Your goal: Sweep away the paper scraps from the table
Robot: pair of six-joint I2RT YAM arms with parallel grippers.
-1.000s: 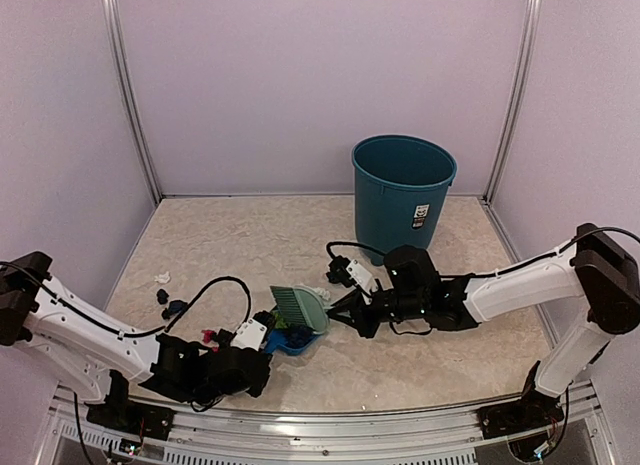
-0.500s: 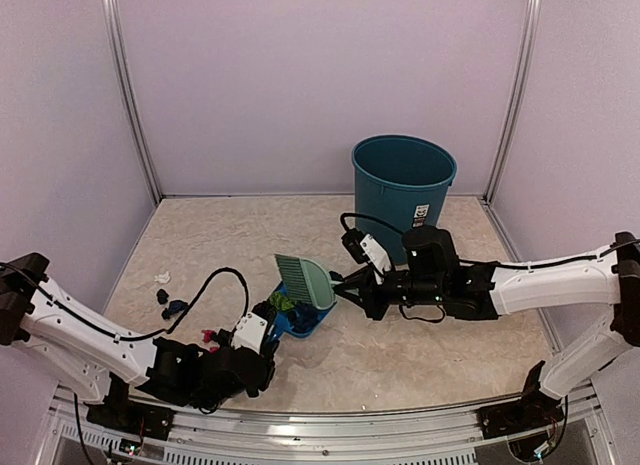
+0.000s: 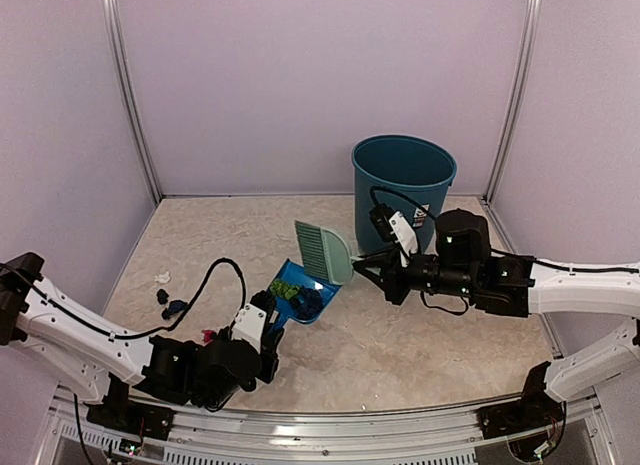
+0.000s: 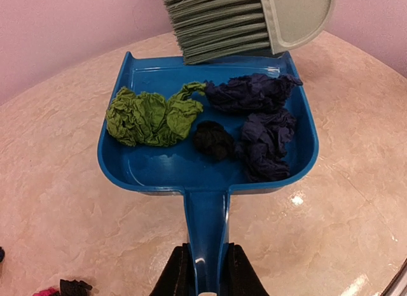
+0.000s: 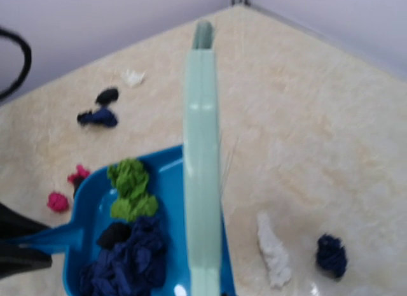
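Clamping the dustpan (image 4: 152, 172) handle narrowly in the left pincer (image 4: 205, 274); gripping the brush (image 3: 322, 250) in the nearly closed right pincer (image 3: 378, 275). Carrying green and navy scraps (image 4: 152, 114) in the dustpan, leaving others on the tabletop (image 3: 400, 345) at left. Holding both tools nearer the bin (image 3: 400, 190) than a second ago.

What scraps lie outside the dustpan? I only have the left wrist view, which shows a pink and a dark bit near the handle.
Observer: The right wrist view shows a white scrap and a dark navy scrap on the table beside the brush, on its side away from the dustpan.
Operator: Anything farther off?
Observer: In the top view a white bit, a black bit and a blue bit lie near the left wall.
Operator: Where's the bin?
Observer: The teal bin stands upright at the back, beyond the right gripper.
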